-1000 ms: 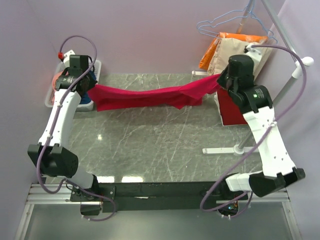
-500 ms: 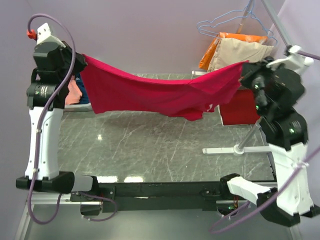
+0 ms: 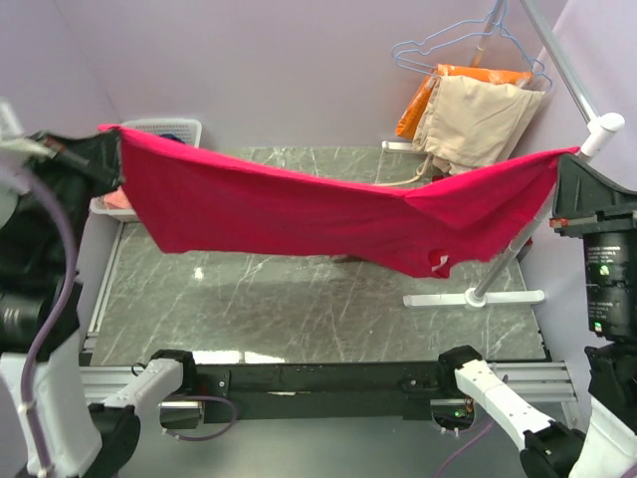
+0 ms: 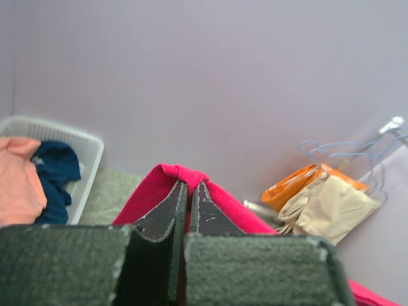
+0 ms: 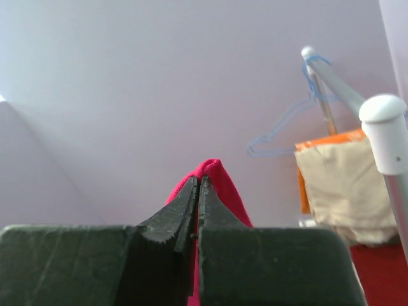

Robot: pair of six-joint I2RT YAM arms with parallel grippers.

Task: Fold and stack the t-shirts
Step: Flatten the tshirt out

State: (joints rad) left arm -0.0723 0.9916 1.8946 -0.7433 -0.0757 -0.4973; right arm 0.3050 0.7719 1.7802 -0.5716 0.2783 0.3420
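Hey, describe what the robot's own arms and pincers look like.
The left arm and right arm have white shells, black joint housings and looping purple cables. The left pincer and right pincer each have two black fingers tapering to thin tips, above grey rough-textured blocks.

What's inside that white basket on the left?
In the basket lie a pink shirt and a dark blue shirt, side by side. They cover its bottom, and the left gripper blocks the near part, so anything more is hidden.
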